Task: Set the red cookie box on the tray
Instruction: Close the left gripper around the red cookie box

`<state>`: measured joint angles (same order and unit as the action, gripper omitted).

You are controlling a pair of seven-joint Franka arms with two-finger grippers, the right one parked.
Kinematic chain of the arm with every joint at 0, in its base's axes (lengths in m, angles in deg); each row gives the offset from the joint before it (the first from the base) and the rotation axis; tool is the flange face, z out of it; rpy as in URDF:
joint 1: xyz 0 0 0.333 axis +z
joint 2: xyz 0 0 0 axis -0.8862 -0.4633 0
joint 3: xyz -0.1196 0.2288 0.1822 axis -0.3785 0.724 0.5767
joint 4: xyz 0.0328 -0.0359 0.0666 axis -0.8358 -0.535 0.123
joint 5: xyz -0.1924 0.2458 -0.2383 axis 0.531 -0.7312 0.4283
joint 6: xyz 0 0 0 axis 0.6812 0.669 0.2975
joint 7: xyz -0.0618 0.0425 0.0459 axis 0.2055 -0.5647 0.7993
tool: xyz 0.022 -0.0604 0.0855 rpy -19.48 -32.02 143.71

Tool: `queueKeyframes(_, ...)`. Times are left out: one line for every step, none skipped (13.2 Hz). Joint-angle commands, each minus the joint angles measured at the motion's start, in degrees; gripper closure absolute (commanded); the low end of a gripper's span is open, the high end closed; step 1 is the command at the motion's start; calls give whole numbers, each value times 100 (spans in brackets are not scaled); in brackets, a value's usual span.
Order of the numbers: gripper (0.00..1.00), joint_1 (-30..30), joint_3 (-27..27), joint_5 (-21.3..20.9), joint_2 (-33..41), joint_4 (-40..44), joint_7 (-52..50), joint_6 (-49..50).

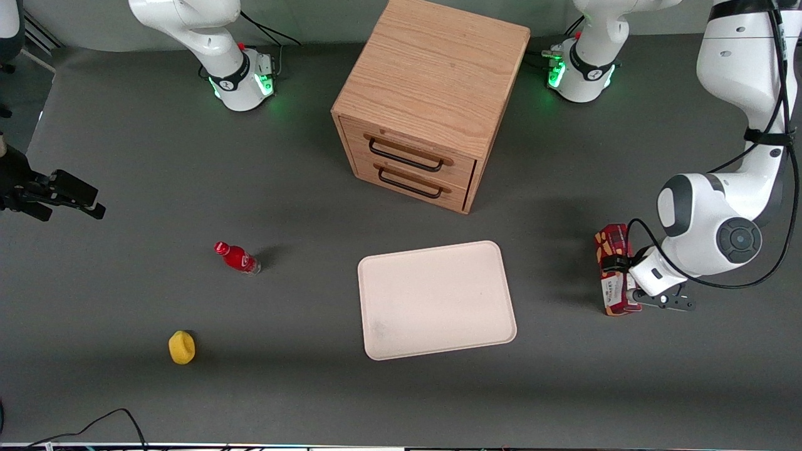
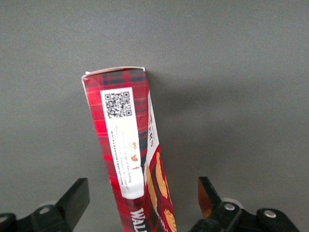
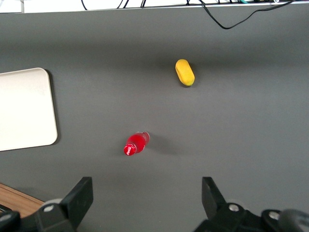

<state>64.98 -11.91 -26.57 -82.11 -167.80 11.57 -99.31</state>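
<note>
Spreading under everything, the dark grey matte worktop [image 1: 125,388] shows broad bare stretches, widest along the edge nearest the front camera and between the scattered things. The light oak two-drawer cabinet [image 1: 432,94] with black wire handles stands farther from the front camera than the tray, its drawer fronts facing the tray with a strip of bare worktop between them. The large flat pale cream rectangular tray [image 1: 437,299] with rounded corners and a low rim lies flat in front of the cabinet, nothing on it, all four edges free and ringed by open worktop.

The long narrow red cookie box [image 1: 614,269] with dark plaid sides and a white label patch sits toward the working arm's end of the worktop, well apart from the tray's nearest edge, with a bare gap between them. The left arm's hand [image 1: 626,275] is at the box, its black fingers [image 2: 72,200] spread wide on either side of the carton [image 2: 128,154] with clear space at each flank, not touching it.

The small red bottle [image 1: 237,257] leans toward the parked arm's end, well apart from the tray. The small yellow rounded object [image 1: 182,347] lies nearer the front camera than the bottle.
</note>
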Motion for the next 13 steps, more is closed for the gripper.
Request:
queueKeyframes(0, -21, 17, -21, 105, -44, 40, 65)
queueKeyframes(0, -30, 17, -21, 97, -44, 22, 39)
queueKeyframes(23, -21, 17, -21, 105, -78, 31, -13)
queueKeyframes(58, -21, 17, -21, 105, -140, 40, -49)
queueKeyframes(94, -21, 17, -29, 105, -140, 48, -49)
queueKeyframes(100, -30, 17, -29, 105, -140, 83, -31)
queueKeyframes(100, -65, 17, -29, 105, -132, 66, -23)
queueKeyframes(100, -100, 17, -21, 97, -71, -21, 56)
queueKeyframes(100, -118, 9, 6, 105, 52, -144, 91)
queueKeyframes(100, -135, -18, 15, 105, 331, -354, 396)
queueKeyframes(100, -257, -18, 41, 53, 856, -521, 1017)
queueKeyframes(100, -433, -18, 50, -113, 1514, -801, 1659)
queueKeyframes(100, -556, -18, 59, -280, 2156, -1161, 2196)
